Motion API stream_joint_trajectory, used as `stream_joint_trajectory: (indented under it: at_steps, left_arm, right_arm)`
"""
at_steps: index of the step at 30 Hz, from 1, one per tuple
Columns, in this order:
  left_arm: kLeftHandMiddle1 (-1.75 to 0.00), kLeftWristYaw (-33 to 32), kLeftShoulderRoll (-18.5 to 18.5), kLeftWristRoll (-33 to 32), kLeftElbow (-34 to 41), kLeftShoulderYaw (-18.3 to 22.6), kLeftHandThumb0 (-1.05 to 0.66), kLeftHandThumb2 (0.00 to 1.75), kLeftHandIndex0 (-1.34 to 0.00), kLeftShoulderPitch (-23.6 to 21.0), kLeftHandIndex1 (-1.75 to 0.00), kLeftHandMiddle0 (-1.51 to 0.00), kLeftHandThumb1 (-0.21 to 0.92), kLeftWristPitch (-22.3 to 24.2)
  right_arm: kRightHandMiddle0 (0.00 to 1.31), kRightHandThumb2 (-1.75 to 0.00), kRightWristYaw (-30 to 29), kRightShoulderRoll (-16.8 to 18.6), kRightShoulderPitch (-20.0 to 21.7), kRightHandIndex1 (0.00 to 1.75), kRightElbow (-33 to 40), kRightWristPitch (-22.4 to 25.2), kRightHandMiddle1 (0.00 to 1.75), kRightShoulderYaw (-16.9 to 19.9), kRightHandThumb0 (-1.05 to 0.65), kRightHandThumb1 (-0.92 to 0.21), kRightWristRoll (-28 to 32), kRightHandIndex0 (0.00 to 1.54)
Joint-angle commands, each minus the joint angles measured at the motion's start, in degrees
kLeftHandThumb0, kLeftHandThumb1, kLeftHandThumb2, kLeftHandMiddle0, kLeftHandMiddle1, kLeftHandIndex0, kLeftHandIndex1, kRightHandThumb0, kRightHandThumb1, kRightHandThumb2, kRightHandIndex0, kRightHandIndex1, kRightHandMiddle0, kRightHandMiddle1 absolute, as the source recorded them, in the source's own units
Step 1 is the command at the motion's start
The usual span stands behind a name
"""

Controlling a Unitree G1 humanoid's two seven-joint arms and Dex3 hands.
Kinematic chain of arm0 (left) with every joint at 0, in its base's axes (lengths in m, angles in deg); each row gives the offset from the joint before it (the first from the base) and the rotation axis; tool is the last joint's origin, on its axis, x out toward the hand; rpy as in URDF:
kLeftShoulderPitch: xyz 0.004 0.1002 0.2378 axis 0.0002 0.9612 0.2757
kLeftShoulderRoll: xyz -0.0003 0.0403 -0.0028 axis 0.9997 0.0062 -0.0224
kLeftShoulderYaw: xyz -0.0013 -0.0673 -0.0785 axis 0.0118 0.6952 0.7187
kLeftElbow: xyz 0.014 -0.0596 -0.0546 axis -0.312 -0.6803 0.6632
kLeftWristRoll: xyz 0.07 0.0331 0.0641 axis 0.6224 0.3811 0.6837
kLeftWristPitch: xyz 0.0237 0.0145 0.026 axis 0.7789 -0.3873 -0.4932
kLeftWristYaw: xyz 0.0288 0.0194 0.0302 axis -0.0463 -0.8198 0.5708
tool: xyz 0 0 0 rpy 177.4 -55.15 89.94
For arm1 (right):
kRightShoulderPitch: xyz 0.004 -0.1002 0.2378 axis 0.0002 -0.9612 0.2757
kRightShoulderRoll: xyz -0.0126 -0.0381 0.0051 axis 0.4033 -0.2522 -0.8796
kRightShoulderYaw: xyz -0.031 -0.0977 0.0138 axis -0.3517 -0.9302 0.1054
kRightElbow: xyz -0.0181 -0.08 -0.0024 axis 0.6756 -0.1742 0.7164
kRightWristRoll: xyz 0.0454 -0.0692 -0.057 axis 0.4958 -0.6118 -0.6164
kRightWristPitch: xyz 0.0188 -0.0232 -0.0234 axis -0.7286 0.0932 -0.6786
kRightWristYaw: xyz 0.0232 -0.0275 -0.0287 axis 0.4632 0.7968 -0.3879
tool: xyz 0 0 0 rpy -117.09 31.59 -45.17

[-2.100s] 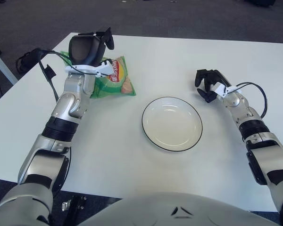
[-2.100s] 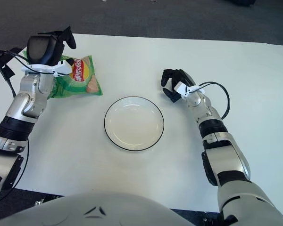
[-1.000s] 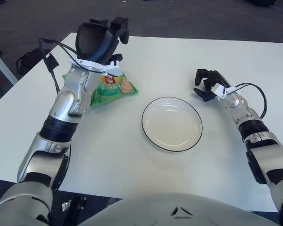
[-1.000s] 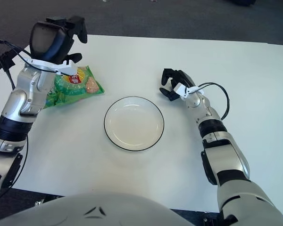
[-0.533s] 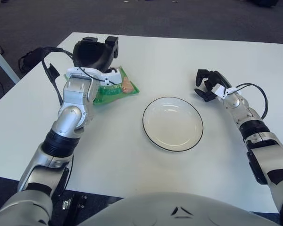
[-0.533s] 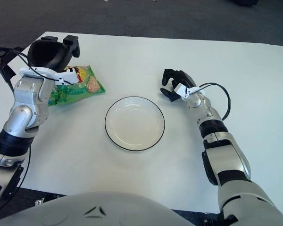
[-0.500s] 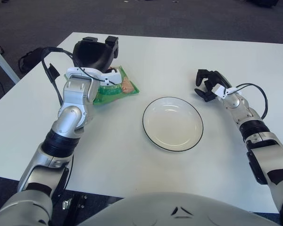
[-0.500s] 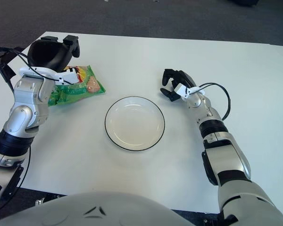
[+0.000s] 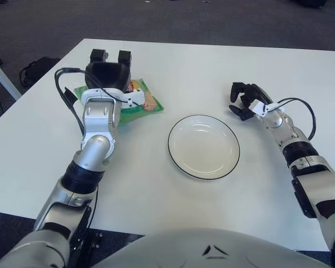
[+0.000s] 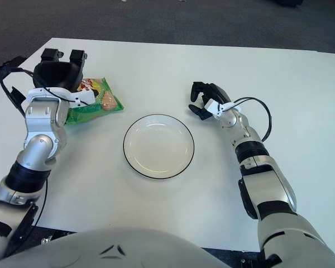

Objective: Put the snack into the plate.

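Snack: green chip bag (image 9: pixel 135 103) lying flat on the white table (image 9: pixel 156 178), off to the left of the plate and not touching it. Not on the plate yet.

Plate: white plate with a dark rim (image 9: pixel 204 147), pretty much mid-table, nothing on it.

Left hand: the left hand (image 9: pixel 107 74) sits right over the back-left part of the bag, palm down, two black fingers (image 9: pixel 124 57) sticking up toward the far edge. It's not gripping the bag, but can't honestly tell whether it's touching it or just hovering on top of it; the hand hides any contact.

Right hand: the right hand (image 10: pixel 206 100) shows to the right of the plate, near it but apart, fingers curled in and nothing in them.

View differences: the right eye shows more bare table to the right of the right arm; the left eye shows a dark bag on the floor (image 9: pixel 38 68) past the table's left edge a bit more fully.
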Motion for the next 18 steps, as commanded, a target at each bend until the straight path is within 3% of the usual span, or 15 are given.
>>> stream_joint_trajectory:
  at_steps: [1,8,18]
  left_arm:
    - [-0.01,1.17,-0.97,1.47,-0.7,1.06,-1.05,0.67,0.0,0.76,-0.05,0.0,0.92,1.29]
    - [0.0,-2.28,-2.75,-0.34,-7.33,1.33,-1.05,0.66,0.0,1.28,0.0,0.0,0.92,2.19]
    - [0.0,1.77,-1.59,-8.5,-9.06,1.33,-1.05,0.69,0.0,4.27,0.0,0.0,0.92,-0.4]
  right_arm:
    - [0.66,-1.38,1.92,0.8,-4.4,1.75,-2.95,2.49,1.75,-1.52,-0.51,-0.27,-1.47,1.18]
    - [0.65,-1.37,2.17,0.72,-4.35,1.75,-3.2,2.28,1.75,-1.57,-0.5,-0.27,-1.52,1.17]
    - [0.65,-1.36,2.87,0.38,-4.51,1.75,-2.72,2.24,1.75,-1.49,-0.5,-0.28,-1.32,1.16]
